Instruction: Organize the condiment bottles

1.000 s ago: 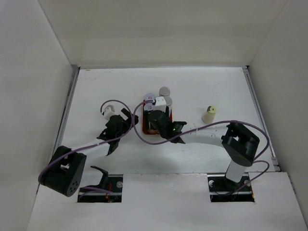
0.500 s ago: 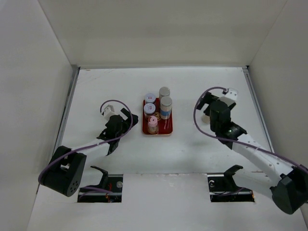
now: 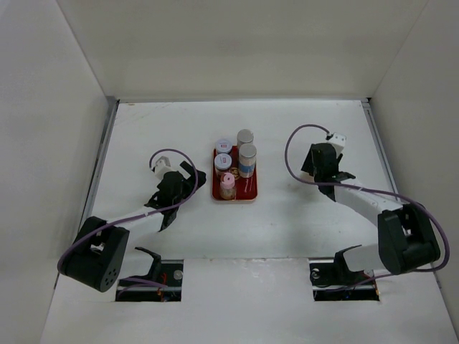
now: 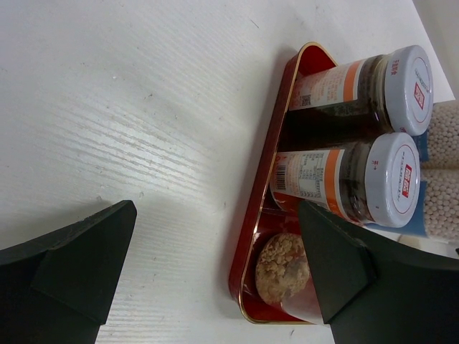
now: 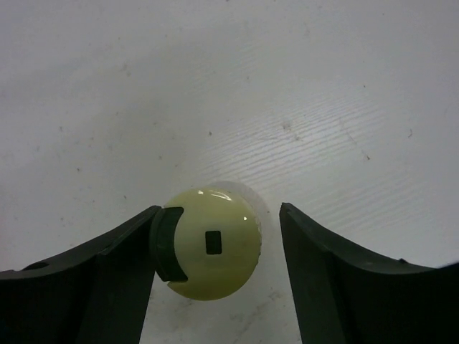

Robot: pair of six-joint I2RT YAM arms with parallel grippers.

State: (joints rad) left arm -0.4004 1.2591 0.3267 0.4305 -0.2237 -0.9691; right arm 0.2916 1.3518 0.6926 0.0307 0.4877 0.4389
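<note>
The right pincer (image 5: 219,213) hangs open over a cream-capped bottle (image 5: 209,247), with one finger on either side of the round cap. One finger looks close against the cap and the other stands apart from it, so nothing is gripped. That bottle stands alone on the white counter (image 5: 301,86), well to the right of the red tray (image 3: 248,188).

The left pincer (image 4: 215,208) is also spread open and holds nothing. It sits low above the counter just left of the tray, facing the tray's left rim.

On the tray, two white-capped bottles (image 4: 391,179) stand side by side along its left side. A pink-capped bottle (image 3: 228,179) stands at its near edge, and a tall grey-capped bottle (image 3: 247,152) on its right half. A second grey-capped bottle (image 3: 245,135) stands at the tray's far edge; I cannot tell whether it is on the tray or just beyond it.
</note>
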